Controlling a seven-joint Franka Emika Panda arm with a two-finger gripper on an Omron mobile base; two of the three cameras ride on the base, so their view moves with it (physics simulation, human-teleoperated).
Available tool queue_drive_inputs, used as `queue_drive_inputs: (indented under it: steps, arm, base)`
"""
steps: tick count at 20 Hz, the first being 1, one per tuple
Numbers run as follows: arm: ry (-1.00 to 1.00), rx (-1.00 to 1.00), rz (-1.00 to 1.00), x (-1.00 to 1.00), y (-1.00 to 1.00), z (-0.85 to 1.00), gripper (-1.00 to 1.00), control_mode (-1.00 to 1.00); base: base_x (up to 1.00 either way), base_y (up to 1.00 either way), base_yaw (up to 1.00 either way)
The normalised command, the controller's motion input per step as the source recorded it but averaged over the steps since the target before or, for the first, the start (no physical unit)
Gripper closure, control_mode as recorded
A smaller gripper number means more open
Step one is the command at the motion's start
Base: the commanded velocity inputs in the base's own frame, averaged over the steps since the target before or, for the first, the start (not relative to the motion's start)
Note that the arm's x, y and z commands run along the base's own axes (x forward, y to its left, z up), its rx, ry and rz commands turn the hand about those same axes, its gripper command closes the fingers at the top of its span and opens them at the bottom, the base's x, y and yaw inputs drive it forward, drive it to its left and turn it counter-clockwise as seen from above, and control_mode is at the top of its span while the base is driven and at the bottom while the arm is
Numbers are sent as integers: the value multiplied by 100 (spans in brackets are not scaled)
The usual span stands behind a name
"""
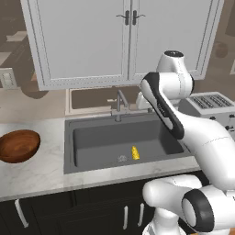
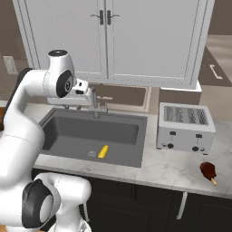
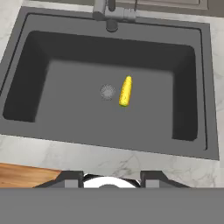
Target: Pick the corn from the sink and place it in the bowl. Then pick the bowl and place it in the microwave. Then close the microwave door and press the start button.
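The small yellow corn [image 3: 126, 90] lies on the floor of the dark grey sink [image 3: 199, 100], just right of the round drain [image 3: 107, 92]. It shows near the basin's front in both base views, corn [image 1: 135, 153] and corn [image 2: 103, 152]. My gripper [image 3: 113, 178] hangs high over the sink's front rim, open, with nothing between its fingertips. The reddish-brown bowl [image 1: 18, 146] sits upright on the marble counter left of the sink [image 1: 69, 147], with nothing in it. The microwave and its door are out of view.
A silver faucet [image 1: 120, 103] rises behind the basin, close to my hand in the right base view. A silver toaster [image 2: 185, 127] stands on the counter right of the sink, with a small brown item on a stick [image 2: 208, 172] in front of it. White wall cabinets [image 1: 124, 41] hang overhead.
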Motion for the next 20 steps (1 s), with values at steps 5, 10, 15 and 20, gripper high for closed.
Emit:
queue_drive_inputs:
  steps: [5, 10, 15, 20]
  arm:
    - [3, 0, 0, -8, -4, -22, -100, -100]
    - [4, 0, -13, -10, -20, -98, -100, -100]
    - [12, 2, -29, 30, -18, -98, -100, -100]
    - [0, 13, -15, 63, -31, -82, -100, -100]
  base:
    - [0, 0, 0]
    - [0, 0, 0]
    - [0, 0, 0]
    - [0, 0, 0]
